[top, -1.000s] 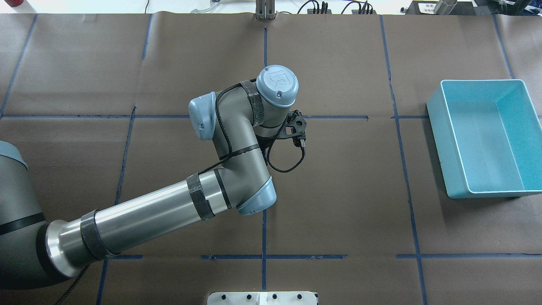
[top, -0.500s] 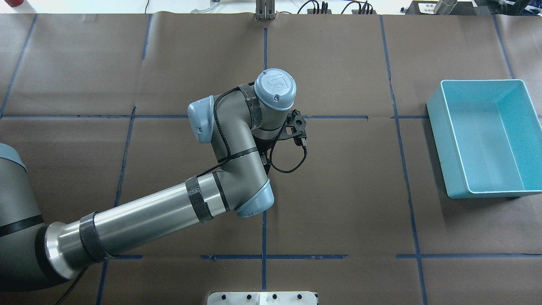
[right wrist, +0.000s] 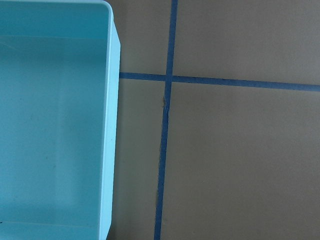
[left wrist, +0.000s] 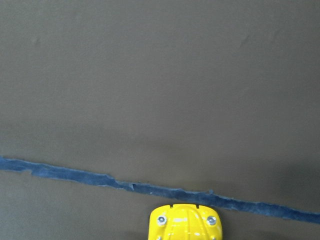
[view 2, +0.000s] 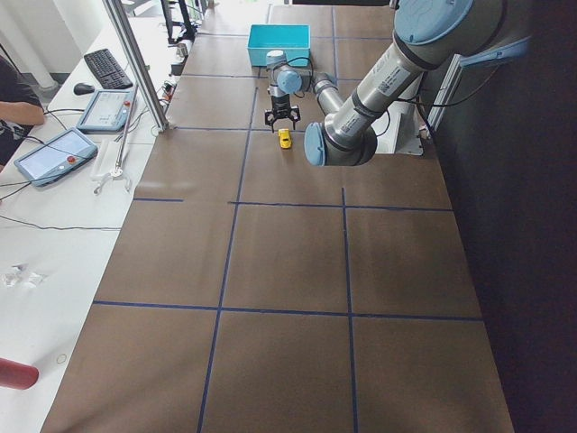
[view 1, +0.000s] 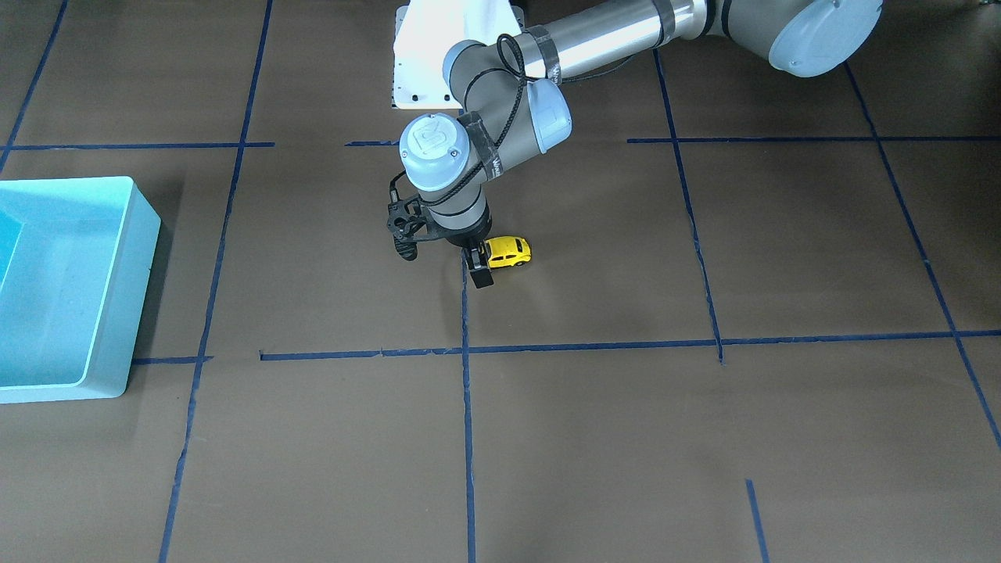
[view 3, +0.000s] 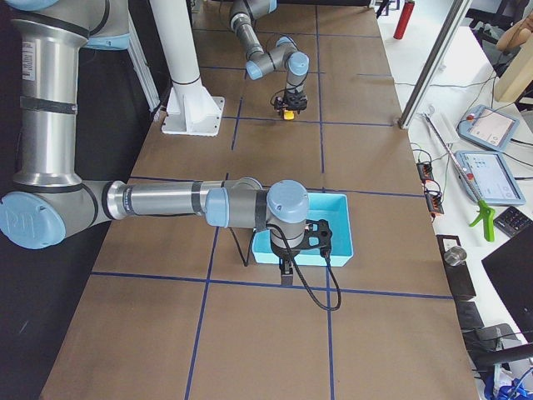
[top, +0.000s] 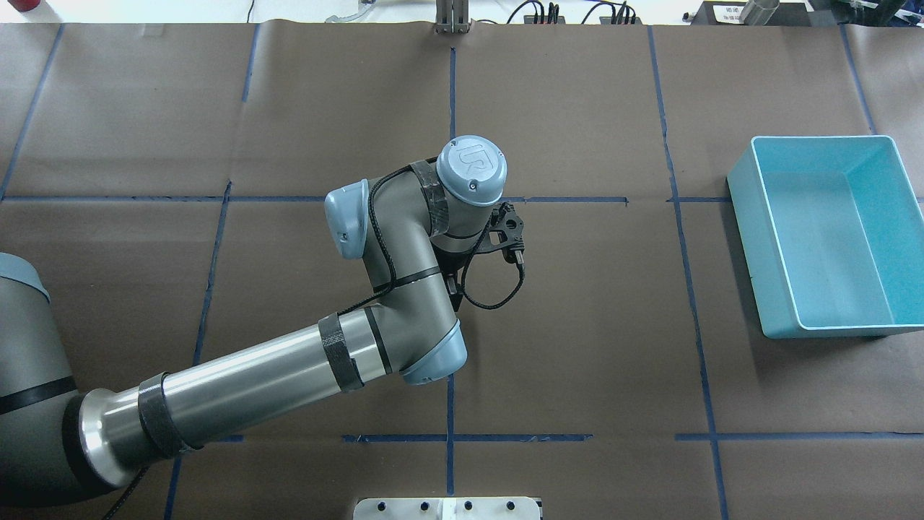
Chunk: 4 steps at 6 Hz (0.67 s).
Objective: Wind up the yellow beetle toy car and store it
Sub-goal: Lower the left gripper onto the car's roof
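**Car.** The tiny bright-yellow Beetle-shaped toy car point(view 1: 510, 250) stands upright near the middle of the brown paper-covered desk point(view 1: 704, 438), just beside one of the blue tape lines point(view 1: 466, 407). The left wrist view catches only its rounded end at the bottom edge, with a tape line just beyond it. You will not find the car in the overhead view (the wrist of the left arm point(top: 404, 274) hides it).

**Jaws.** The left jaws stand over the car. The front-facing view shows you one dark finger point(view 1: 478, 274) on the car's near side, at one end of it. The other finger is hidden behind the wrist. The jaws seem to straddle the car, but they are wide open and do not press on it.

**Surroundings.** The light-blue rectangular plastic bin point(top: 761, 253) sits well apart on the robot's right, and the car is not in it. The right arm point(view 3: 166, 202) holds the right jaws near the bin's edge. They show only in a side view, so you cannot tell how far they are open.

**Change.** Against the overhead pictures of a second and half a second ago, the left wrist's blue-grey cap point(top: 471, 165) has shifted down the picture, while the bin has kept its place. Read this as the arm settling onto the car. Winding has at most just begun and storing lies ahead.
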Each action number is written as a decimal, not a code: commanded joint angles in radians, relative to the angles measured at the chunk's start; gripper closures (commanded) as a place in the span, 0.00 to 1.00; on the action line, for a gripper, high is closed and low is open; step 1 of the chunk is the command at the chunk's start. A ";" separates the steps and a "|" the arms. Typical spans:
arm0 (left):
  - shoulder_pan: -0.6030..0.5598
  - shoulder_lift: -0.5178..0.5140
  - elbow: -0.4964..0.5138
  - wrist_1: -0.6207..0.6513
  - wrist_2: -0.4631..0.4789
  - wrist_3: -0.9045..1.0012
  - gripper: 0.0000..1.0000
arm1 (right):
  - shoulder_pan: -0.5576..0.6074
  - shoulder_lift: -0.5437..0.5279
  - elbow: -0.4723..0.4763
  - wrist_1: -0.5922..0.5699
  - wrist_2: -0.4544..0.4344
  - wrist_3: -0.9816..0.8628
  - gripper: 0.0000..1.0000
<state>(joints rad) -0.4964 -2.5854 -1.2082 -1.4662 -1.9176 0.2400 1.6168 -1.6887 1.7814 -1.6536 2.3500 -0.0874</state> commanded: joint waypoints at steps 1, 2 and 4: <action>0.007 0.007 0.001 -0.009 0.000 0.008 0.64 | 0.000 0.000 0.000 0.000 0.000 0.000 0.00; 0.001 0.002 -0.004 -0.011 -0.001 0.010 0.86 | 0.000 0.000 0.000 0.000 0.000 0.000 0.00; -0.002 -0.002 -0.063 -0.055 -0.009 0.015 0.89 | 0.000 0.000 0.000 0.000 0.000 0.000 0.00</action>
<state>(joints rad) -0.4968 -2.5864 -1.2375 -1.4949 -1.9247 0.2539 1.6168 -1.6889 1.7809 -1.6543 2.3501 -0.0874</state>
